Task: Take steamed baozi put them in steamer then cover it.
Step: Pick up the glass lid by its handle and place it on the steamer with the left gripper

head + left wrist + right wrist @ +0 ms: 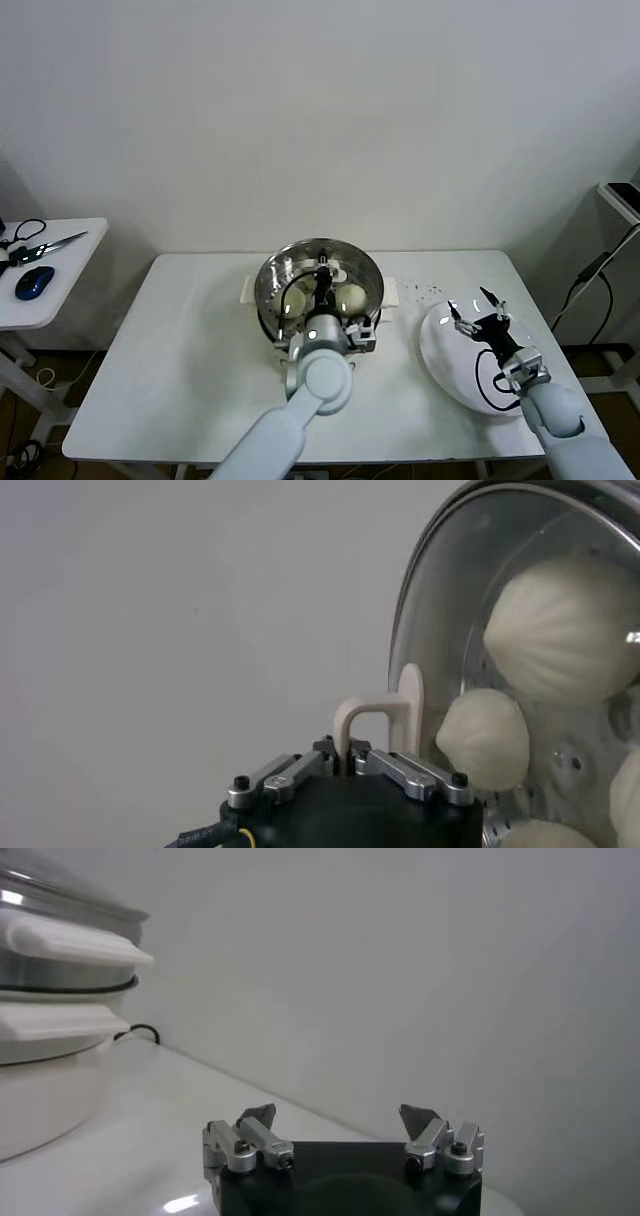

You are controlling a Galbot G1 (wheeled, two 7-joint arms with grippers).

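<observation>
Near the tabletop's point(150, 400) back edge, left gripper point(347, 763) clamps the cover point(440, 600) handle over the steamer point(268, 290) — right gripper point(478, 305), fingers apart, hovers above the plate point(440, 360).

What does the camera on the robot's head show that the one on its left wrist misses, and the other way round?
Only the head view shows the white table, the white plate with the open right gripper over it, and a side table bearing a blue mouse and scissors.

Only the left wrist view shows, close up, the left gripper shut on the cover's bar handle, and the pleats on the steamed baozi.

Both show the steamer, the glass cover and the baozi inside.
</observation>
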